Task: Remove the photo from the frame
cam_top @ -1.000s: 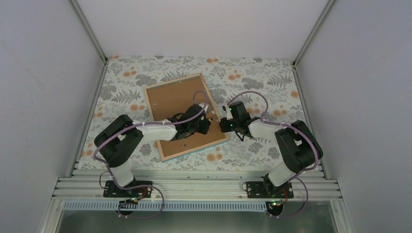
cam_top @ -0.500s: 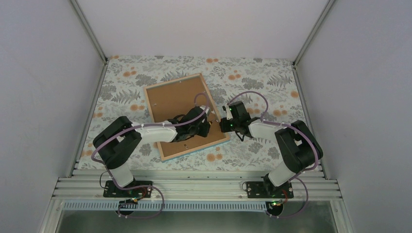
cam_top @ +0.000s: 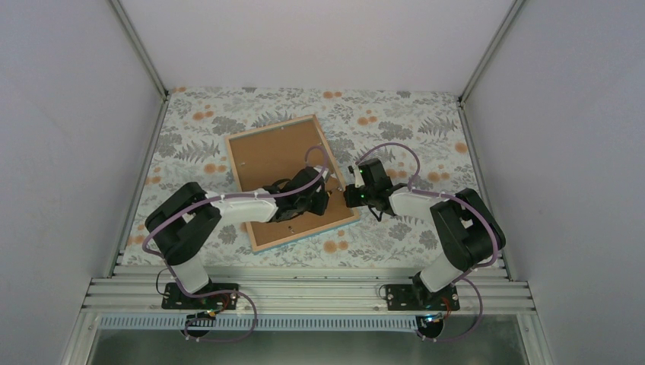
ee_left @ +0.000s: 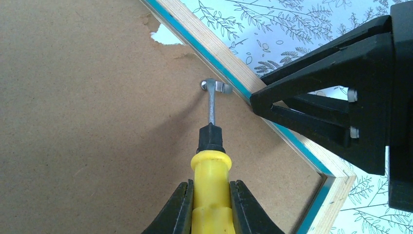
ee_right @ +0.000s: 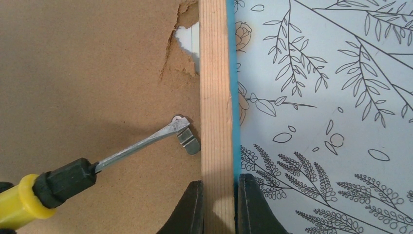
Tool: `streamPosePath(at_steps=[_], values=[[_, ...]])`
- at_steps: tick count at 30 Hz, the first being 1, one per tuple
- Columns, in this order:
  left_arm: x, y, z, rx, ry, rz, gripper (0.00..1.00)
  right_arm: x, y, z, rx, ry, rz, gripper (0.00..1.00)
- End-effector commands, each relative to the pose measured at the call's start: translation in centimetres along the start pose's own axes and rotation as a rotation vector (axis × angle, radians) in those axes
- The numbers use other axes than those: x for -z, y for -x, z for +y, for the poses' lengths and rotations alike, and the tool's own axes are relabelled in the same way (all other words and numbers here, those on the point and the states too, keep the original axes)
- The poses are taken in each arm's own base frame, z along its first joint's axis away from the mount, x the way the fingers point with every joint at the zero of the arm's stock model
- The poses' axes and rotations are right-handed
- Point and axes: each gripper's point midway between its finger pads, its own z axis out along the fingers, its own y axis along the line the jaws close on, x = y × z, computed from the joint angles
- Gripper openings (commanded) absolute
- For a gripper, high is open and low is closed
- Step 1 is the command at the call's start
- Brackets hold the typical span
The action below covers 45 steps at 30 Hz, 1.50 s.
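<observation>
The frame (cam_top: 338, 220) lies face down on the table, its brown backing board (cam_top: 266, 156) up and its wood rim (ee_right: 214, 73) edged in turquoise. My left gripper (ee_left: 209, 204) is shut on a yellow-handled screwdriver (ee_left: 210, 180). Its metal tip rests on a small metal tab (ee_right: 187, 139) next to the rim; the tab also shows in the left wrist view (ee_left: 216, 87). My right gripper (ee_right: 218, 204) is shut on the frame's right rim, one finger inside on the board, one outside. The photo is hidden under the backing board.
The backing board is torn near the rim, with a white patch showing (ee_right: 187, 39). The table carries a pale cloth with leaf and flower print (cam_top: 395, 122). Grey walls close the sides and back. The two arms meet at the frame's right edge.
The left arm has shifted very slightly over the backing board. The frame and the right arm have not moved.
</observation>
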Motion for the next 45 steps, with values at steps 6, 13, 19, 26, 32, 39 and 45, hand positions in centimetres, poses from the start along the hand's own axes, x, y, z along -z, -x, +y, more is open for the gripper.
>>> streamPosePath(at_steps=[6, 13, 19, 26, 32, 39, 45], values=[[-0.5, 0.7, -0.7, -0.053, -0.006, 0.009, 0.02, -0.8, -2.0, -0.9, -0.03, -0.024, 0.057, 0.04], [-0.7, 0.4, -0.7, -0.068, 0.003, 0.033, 0.02, -0.8, -2.0, -0.9, -0.029, -0.023, 0.058, 0.04], [-0.5, -0.5, -0.3, -0.085, 0.02, 0.07, 0.02, -0.8, -2.0, -0.9, -0.03, -0.025, 0.059, 0.04], [0.4, -1.1, 0.4, -0.098, 0.045, 0.086, 0.02, -0.8, -2.0, -1.0, -0.03, -0.027, 0.058, 0.04], [0.9, -1.1, 0.9, -0.125, 0.076, 0.088, 0.02, -0.7, -1.9, -1.0, -0.03, -0.03, 0.054, 0.04], [1.5, -0.8, 1.4, -0.125, 0.102, 0.073, 0.02, -0.8, -2.0, -1.0, -0.03, -0.028, 0.058, 0.04], [3.3, 0.6, 1.2, -0.111, 0.098, 0.011, 0.02, -0.6, -2.0, -0.8, -0.03, -0.022, 0.06, 0.04]])
